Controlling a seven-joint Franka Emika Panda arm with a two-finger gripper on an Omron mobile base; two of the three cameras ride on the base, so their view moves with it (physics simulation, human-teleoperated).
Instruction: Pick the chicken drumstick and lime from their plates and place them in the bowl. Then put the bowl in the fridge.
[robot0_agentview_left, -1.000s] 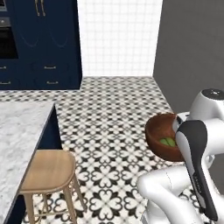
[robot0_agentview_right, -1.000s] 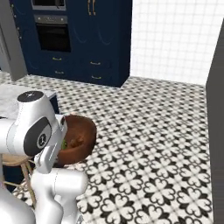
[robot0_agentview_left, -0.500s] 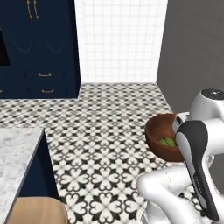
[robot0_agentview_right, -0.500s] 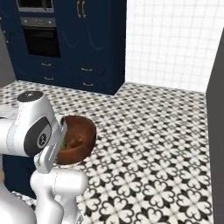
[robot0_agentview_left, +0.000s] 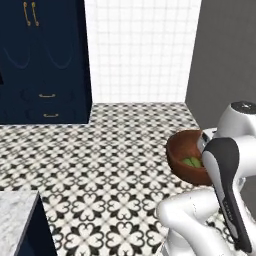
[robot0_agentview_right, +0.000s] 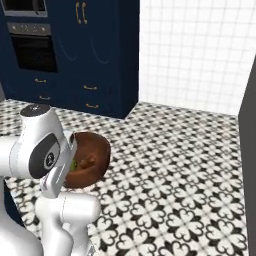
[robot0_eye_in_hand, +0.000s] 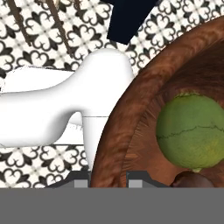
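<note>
Base drove forward since earlier: stool gone, navy cabinets (robot0_agentview_left: 45, 60) nearer. My gripper (robot0_eye_in_hand: 108, 177) stays clamped on one dark reddish-brown wooden bowl's (robot0_agentview_left: 181, 150) rim, holding one green lime (robot0_eye_in_hand: 192, 131), one drumstick (robot0_eye_in_hand: 192, 180).

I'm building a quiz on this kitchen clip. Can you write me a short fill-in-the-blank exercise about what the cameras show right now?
1. The green lime lies inside the dark brown ____.
2. The bowl is held above the patterned ____, not resting on a counter.
3. The claw is closed on the bowl's ____.
4. The navy cabinets have handles coloured ____.

Missing words: bowl; floor; rim; gold
</note>
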